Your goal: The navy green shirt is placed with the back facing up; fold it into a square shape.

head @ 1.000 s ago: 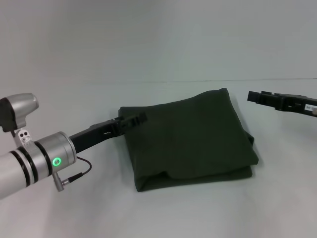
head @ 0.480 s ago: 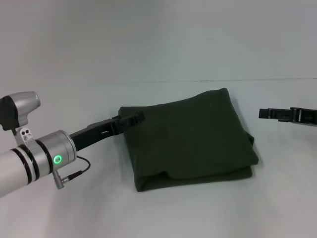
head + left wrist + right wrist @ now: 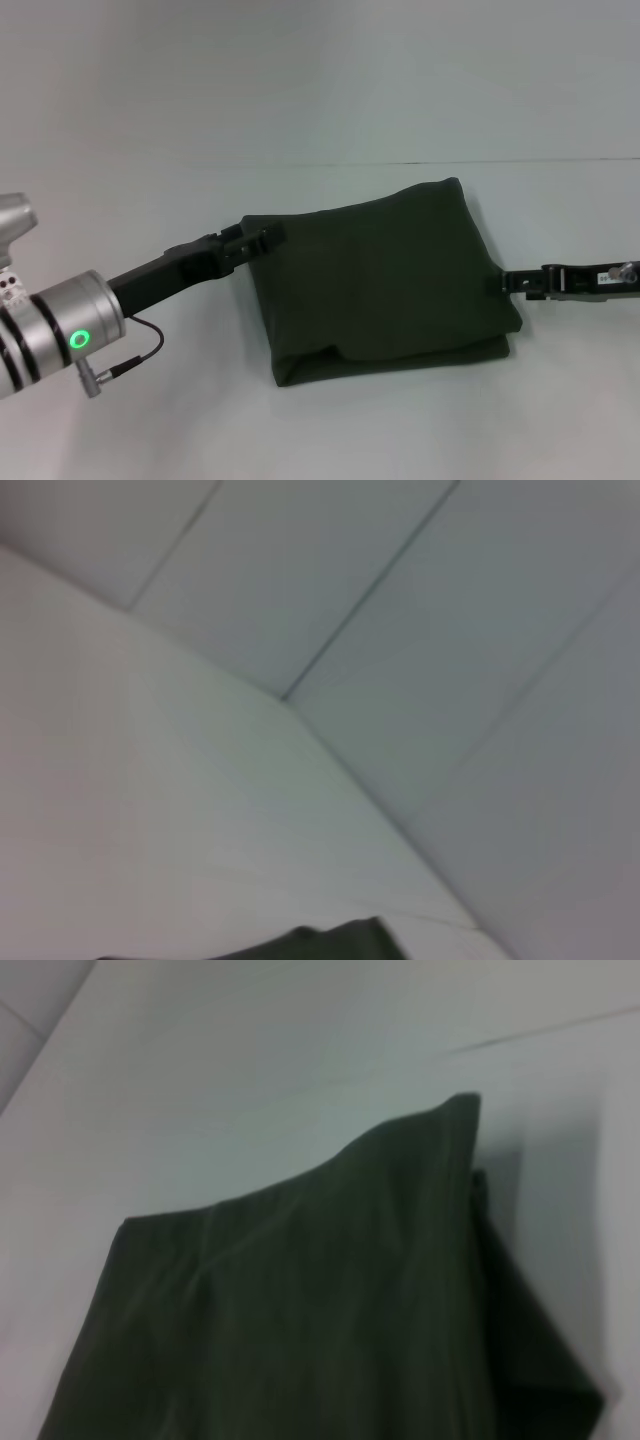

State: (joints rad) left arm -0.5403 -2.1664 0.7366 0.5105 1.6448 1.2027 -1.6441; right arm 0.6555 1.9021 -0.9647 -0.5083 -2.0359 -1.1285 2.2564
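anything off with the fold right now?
Mostly tidy. The shirt lies folded into a rough square, but lower layers stick out past the top layer along its near and right edges, so it isn't flush. The left hand is at its far left corner and the right hand at its right edge.

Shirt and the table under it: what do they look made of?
The shirt looks like soft matte knit cloth: it slumps in rounded folds, with faint ribbing in the right wrist view. The table looks like a smooth, hard, pale sheet with a dull sheen, probably laminate or painted board.

Even, soft overhead light, faint shadows; both wrist views blurred, head view sharper
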